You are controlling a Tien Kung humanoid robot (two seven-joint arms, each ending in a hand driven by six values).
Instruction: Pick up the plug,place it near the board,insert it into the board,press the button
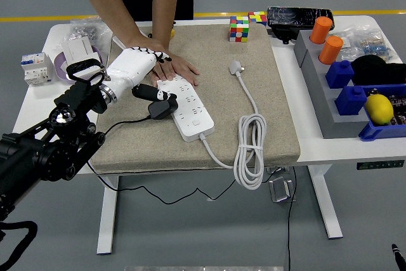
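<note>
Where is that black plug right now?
In the head view, left of centre on the mat: the black plug sits under the robot's left hand, beside the white power strip.

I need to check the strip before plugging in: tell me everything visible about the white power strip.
The white power strip is a long plastic bar with rows of sockets, lying flat and diagonally on the beige mat. A white cable leaves its near end. A person's hand presses its far end; the black plug sits at its left edge.
</note>
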